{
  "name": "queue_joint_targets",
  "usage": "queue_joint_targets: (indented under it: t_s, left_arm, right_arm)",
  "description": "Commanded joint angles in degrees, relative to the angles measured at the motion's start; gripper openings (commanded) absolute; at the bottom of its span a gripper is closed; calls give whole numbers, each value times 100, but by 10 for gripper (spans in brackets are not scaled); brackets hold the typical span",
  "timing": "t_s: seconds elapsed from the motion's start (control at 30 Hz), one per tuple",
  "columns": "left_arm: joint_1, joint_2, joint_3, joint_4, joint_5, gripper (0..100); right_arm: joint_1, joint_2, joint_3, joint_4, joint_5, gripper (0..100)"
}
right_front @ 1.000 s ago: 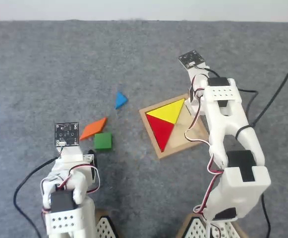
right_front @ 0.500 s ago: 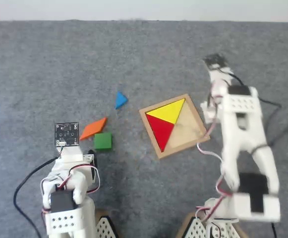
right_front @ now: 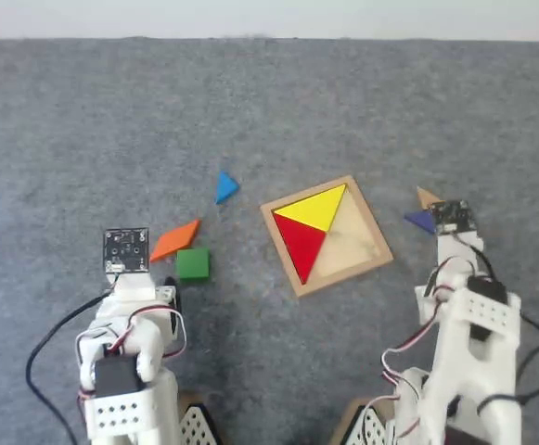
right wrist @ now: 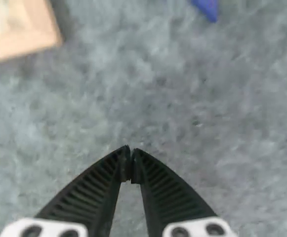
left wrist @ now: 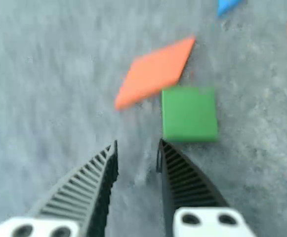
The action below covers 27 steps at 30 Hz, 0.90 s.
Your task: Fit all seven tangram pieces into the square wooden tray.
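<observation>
The square wooden tray lies mid-table and holds a yellow triangle and a red triangle; its right half is bare. Left of it lie a blue triangle, an orange parallelogram and a green square. A tan triangle and a purple triangle lie right of the tray. My left gripper hovers open just short of the green square and the orange parallelogram. My right gripper is shut and empty over bare carpet, between the tray corner and the purple triangle.
Grey carpet covers the whole table. The left arm stands at the near left, the right arm at the near right, with cables trailing from both. The far half of the carpet is open room.
The right arm has swung away from the tray's far right corner, to the right and back toward the near side, uncovering the tan and purple triangles. The left arm has not moved.
</observation>
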Motion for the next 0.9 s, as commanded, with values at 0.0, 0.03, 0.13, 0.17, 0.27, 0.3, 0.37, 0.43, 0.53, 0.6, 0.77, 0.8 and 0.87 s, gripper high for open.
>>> queue_joint_targets:
  t_s: [0.0, 0.03, 0.13, 0.17, 0.27, 0.3, 0.37, 0.43, 0.53, 0.6, 0.77, 0.8, 0.87]
  left_arm:
    - [-501, -123, -242, -1046, -1855, 126]
    - [-747, -123, -365, -1240, -2040, 126]
    - [-1073, -18, -1042, -1222, -2084, 128]
    - [-1125, 149, -1349, -985, -2163, 129]
    - [-1160, 1301, -2413, -413, -2488, 130]
    - [-1160, 1855, -2826, -281, -2576, 130]
    - [-1134, 3191, -3741, -35, -2787, 130]
    - [-1090, 4607, -4725, 255, -2954, 130]
    - [-730, 6523, -6053, 826, -3130, 131]
    - [-369, 7481, -6677, 1064, -3130, 145]
    - [422, 9029, -7108, 914, -3156, 215]
    - [510, 9196, -7064, 765, -3147, 216]
    - [580, 9407, -6914, 466, -3147, 217]
  right_arm:
    - [163, -444, 325, -180, 114, 8]
    - [163, -444, 396, -207, 114, 9]
    - [189, -453, 422, -259, 97, 12]
    - [171, -462, 431, -259, 88, 12]
    - [180, -470, 457, -259, 79, 11]
    - [180, -470, 457, -259, 79, 10]
    - [163, -453, 466, -259, 105, 9]
    - [163, -453, 466, -259, 105, 9]
    - [163, -453, 466, -259, 97, 9]
    - [163, -453, 466, -259, 97, 9]
    - [163, -453, 466, -259, 97, 9]
    - [163, -453, 466, -259, 97, 9]
    - [163, -453, 466, -259, 97, 9]
